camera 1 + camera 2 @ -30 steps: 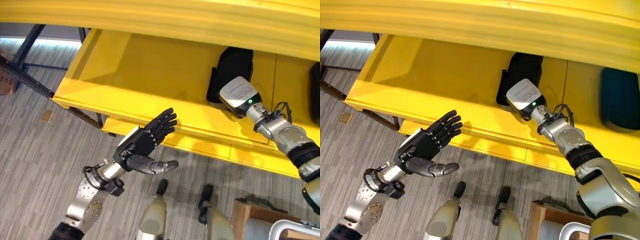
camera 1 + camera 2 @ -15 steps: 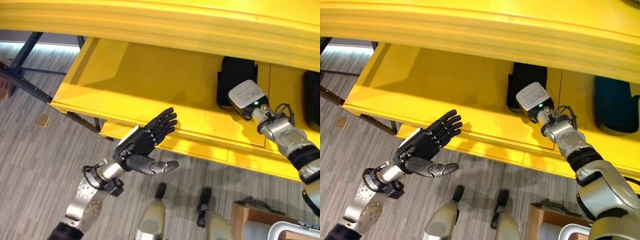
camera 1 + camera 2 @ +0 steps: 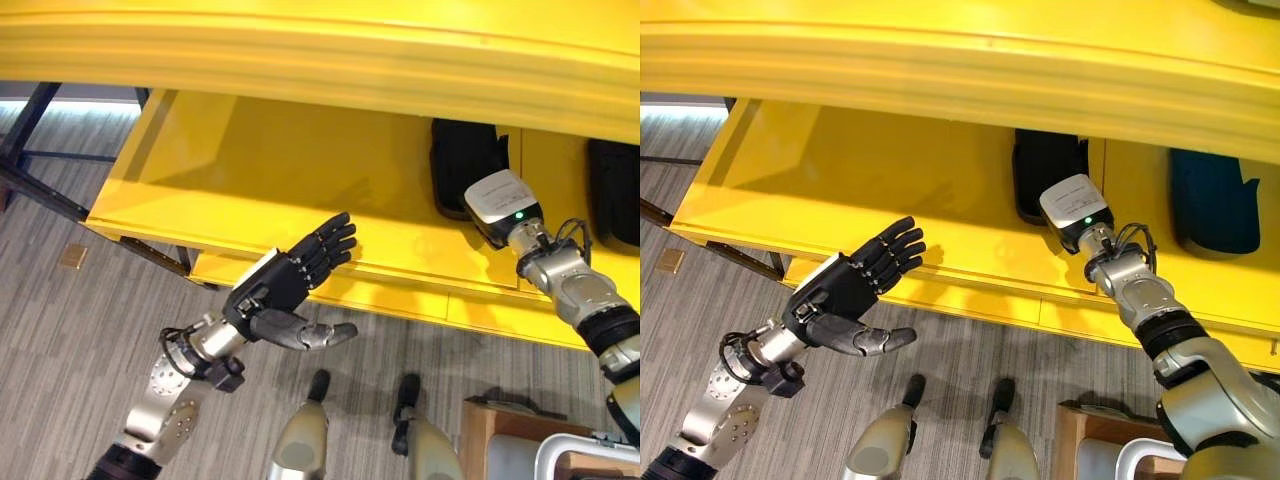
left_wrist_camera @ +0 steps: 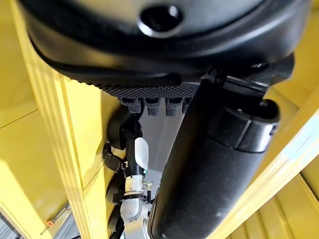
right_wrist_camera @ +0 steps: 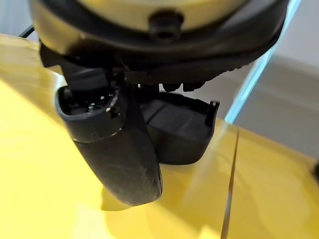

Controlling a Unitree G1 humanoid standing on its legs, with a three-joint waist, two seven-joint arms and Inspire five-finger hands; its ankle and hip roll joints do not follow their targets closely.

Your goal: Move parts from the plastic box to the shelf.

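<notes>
A black moulded part (image 3: 462, 160) lies on the yellow shelf (image 3: 280, 170), deep under the upper board. My right hand (image 5: 119, 149) reaches into the shelf just in front of this part (image 5: 179, 129); its thumb is straight and its fingers are uncurled, a little short of the part and holding nothing. A second dark part (image 3: 1210, 200) lies in the bay to the right, past a divider. My left hand (image 3: 285, 285) hovers open and empty before the shelf's front edge, palm to the right.
The upper shelf board (image 3: 320, 50) overhangs the bay. A black metal frame (image 3: 30, 180) stands on the floor at the left. At the lower right are a cardboard box (image 3: 490, 435) and a pale plastic box's rim (image 3: 585, 450).
The camera has shifted, so the shelf sits lower and further left. My right hand has drawn back slightly to the right of the black part. The left hand holds its pose.
</notes>
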